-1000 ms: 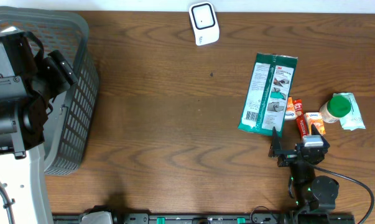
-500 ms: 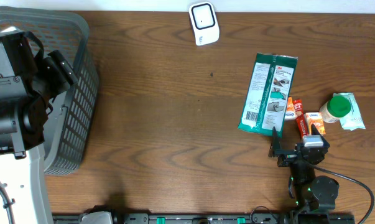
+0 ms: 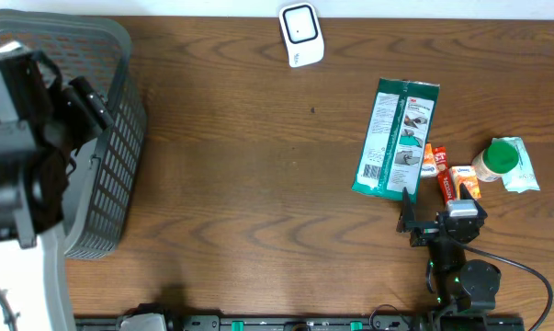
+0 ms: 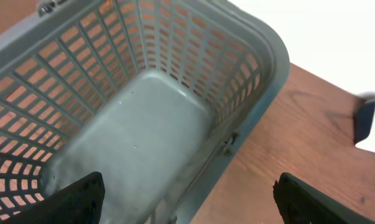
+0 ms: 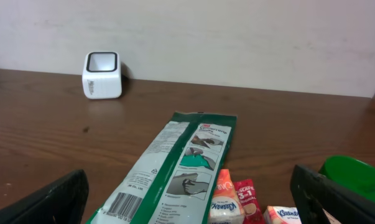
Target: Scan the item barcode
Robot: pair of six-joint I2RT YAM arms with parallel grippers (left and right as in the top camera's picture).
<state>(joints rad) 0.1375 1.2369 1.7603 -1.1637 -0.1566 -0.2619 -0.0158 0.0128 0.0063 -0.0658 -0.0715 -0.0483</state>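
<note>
Honestly, only the left arm (image 3: 15, 138) is drifting slightly above the grey basket (image 4: 262, 56), left hand (image 4: 190, 194) gaping empty, while the right hand (image 5: 193, 196) is sitting wide open just short of the green 3M pack (image 3: 396, 138) lying untouched on the worktop (image 3: 240, 184), so scanning isn't starting yet.

The worktop (image 3: 240, 184) is seen from straight above. The basket (image 4: 143, 143) at nine o'clock is viewed closely from the left wrist; the scanner (image 5: 102, 74) at twelve is shared by right wrist and overhead.
</note>
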